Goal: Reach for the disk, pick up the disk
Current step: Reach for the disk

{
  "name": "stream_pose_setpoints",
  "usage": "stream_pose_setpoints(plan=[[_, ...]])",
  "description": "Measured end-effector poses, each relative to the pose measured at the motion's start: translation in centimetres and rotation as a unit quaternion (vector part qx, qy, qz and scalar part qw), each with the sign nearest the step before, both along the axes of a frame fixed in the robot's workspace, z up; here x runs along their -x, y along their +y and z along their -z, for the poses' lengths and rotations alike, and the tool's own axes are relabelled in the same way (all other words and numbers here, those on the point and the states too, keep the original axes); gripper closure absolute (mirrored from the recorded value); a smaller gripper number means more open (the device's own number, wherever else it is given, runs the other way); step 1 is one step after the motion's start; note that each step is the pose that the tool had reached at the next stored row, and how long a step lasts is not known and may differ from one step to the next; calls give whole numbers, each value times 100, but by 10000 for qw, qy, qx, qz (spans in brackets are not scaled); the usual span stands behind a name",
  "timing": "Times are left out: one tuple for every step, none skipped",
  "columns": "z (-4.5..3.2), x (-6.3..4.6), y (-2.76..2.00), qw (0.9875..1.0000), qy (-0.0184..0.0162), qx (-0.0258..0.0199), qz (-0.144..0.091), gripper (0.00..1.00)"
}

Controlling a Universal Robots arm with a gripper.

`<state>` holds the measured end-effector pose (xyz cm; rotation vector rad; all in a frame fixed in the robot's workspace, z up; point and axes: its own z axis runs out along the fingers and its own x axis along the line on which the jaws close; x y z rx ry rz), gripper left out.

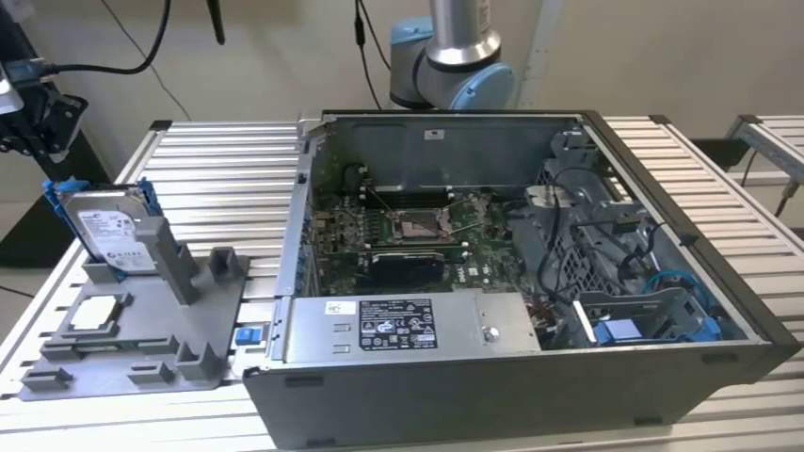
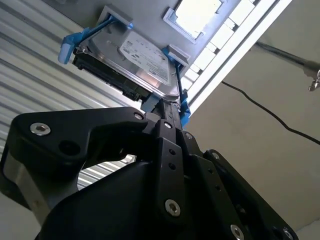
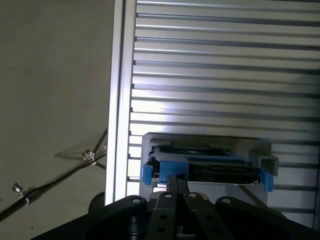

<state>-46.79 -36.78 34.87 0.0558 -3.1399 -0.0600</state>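
Black gripper fingers were closed on the blue-framed top edge of the disk, tips touching it. Bare slats of the table lay open beyond, and the table's edge ran close by. In the exterior view the disk stood on edge in 1 grey holder, long axis upright, label turned toward the exterior view's right. The holder hid its foot.

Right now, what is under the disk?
The disk stands on edge in the grey holder, which lies on the slatted table. The holder's blocks cover its lower edge, so what it rests on is hidden.
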Motion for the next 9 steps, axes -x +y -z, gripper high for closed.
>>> stream_pose_setpoints(plan=[[0,0,0,10000,0,0,-1,100],[0,0,0,10000,0,0,-1,100],[0,0,0,10000,0,0,-2,100],[0,0,0,10000,0,0,-3,100],[0,0,0,10000,0,0,-6,100],[0,0,0,10000,0,0,-14,100],[0,0,0,10000,0,0,-29,100],[0,1,0,10000,0,0,-52,100],[0,1,0,10000,0,0,-82,100]])
